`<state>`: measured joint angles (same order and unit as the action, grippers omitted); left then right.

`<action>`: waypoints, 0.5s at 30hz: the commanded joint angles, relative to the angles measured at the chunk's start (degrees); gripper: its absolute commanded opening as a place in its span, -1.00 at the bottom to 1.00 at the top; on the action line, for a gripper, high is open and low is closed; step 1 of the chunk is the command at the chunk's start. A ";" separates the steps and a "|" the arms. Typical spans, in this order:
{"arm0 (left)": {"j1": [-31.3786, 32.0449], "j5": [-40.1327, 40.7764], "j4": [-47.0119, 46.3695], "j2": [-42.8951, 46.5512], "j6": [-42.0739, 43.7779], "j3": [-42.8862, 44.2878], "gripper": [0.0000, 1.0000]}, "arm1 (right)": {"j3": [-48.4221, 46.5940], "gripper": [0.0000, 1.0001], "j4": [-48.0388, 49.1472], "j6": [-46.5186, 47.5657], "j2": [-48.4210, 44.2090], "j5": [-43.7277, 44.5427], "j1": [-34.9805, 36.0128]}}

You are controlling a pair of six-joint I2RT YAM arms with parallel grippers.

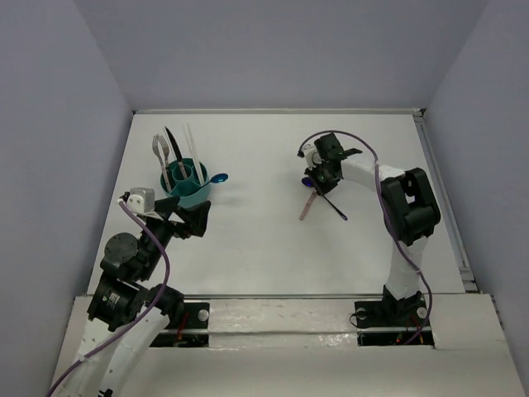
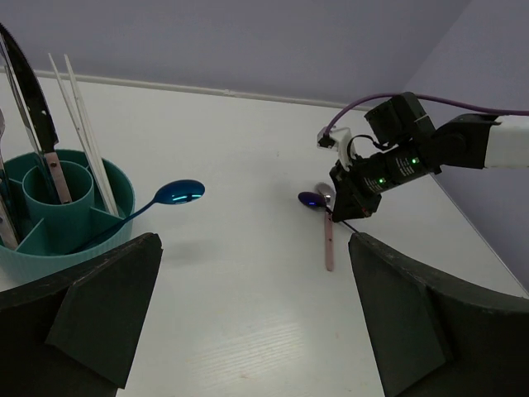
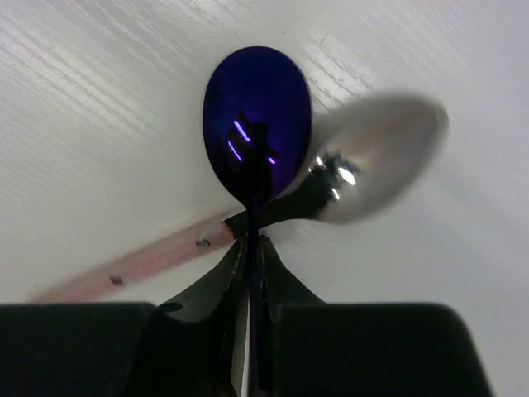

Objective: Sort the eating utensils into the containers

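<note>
The round teal caddy (image 1: pixel 192 192) stands at the left with a fork (image 1: pixel 160 154), a dark knife, pale chopsticks (image 1: pixel 193 145) and a blue spoon (image 1: pixel 218 178) leaning out of it. It also shows in the left wrist view (image 2: pixel 116 198). My right gripper (image 3: pixel 254 248) is shut on the handle of a blue-purple spoon (image 3: pixel 257 116) at mid table. That spoon crosses a silver spoon (image 3: pixel 376 157) with a pink handle (image 3: pixel 149 263). My left gripper (image 2: pixel 256 306) is open and empty, just in front of the caddy.
The pink handle (image 1: pixel 307 204) and a thin dark handle (image 1: pixel 333 207) lie on the white table below my right gripper (image 1: pixel 314 178). A raised rail runs along the table's right edge (image 1: pixel 446 207).
</note>
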<state>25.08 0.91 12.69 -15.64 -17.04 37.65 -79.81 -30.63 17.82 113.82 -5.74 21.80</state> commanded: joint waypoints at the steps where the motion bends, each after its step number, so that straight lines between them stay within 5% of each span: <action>1: 0.32 -0.47 -2.84 -0.62 0.34 1.37 0.98 | 1.50 -0.94 0.22 -0.60 -2.37 -1.21 -0.18; 10: 0.32 -0.64 -3.11 -1.06 0.43 1.29 0.98 | 3.17 -1.00 0.92 -2.79 -11.68 3.36 -0.18; 15: 0.32 -0.56 -3.11 -0.97 0.25 1.29 0.98 | 2.91 -1.00 5.21 -6.04 -17.22 -1.81 2.45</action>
<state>25.08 0.86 12.64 -15.68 -17.04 37.65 -76.05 -30.70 15.11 102.00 -4.21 21.96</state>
